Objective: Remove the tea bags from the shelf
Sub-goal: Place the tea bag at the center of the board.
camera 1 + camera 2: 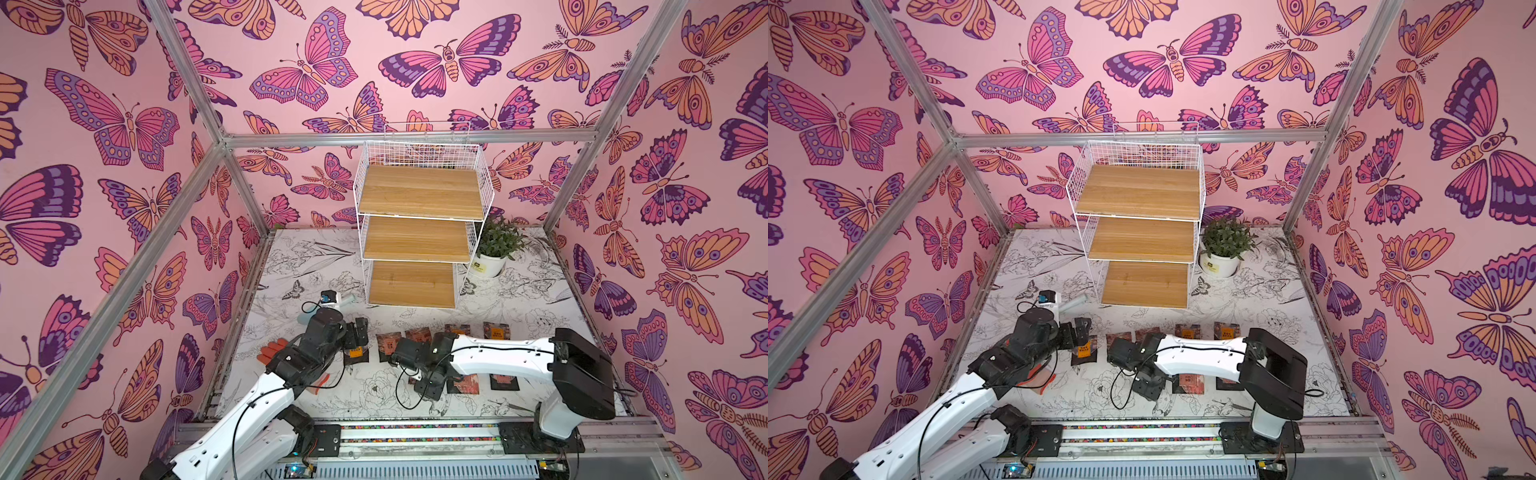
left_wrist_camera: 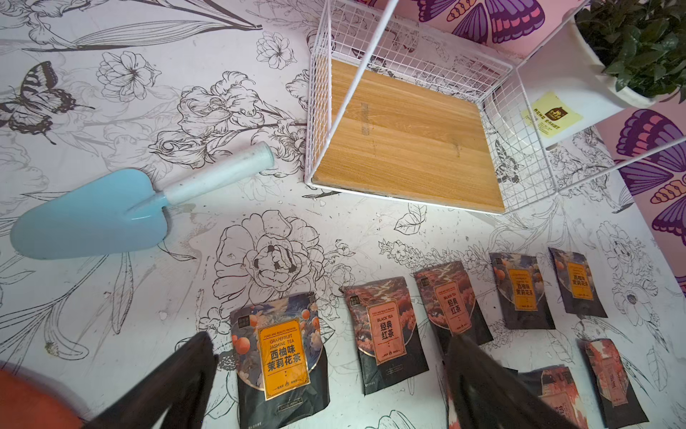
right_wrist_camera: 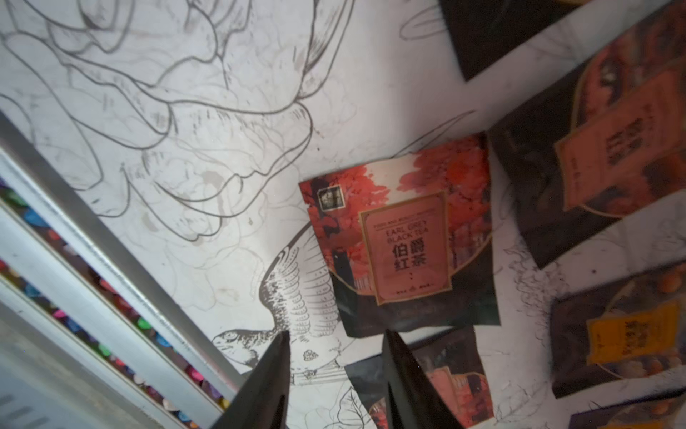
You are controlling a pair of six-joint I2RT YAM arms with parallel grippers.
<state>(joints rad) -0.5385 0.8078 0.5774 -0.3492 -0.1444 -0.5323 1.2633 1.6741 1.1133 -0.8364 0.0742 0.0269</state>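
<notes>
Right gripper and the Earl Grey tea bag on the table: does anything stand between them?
Nothing visible does. In the right wrist view the right gripper, jaws apart and empty, is just short of the Earl Grey tea bag, flat on the table. A second tea bag lies beside one finger, not between.

1. Tea bags (image 2: 284, 356): 8 total, 3 w/ orange labels, 5 reddish.
2. Shelf (image 1: 419, 239): 1, w/ 3 wood boards.
3. Plant pot (image 1: 490, 264): 1.
4. Blue trowel (image 2: 89, 215): 1.
5. Orange glove (image 1: 272, 349): 1.
6. Robot arms (image 1: 498, 353): 2.
</notes>
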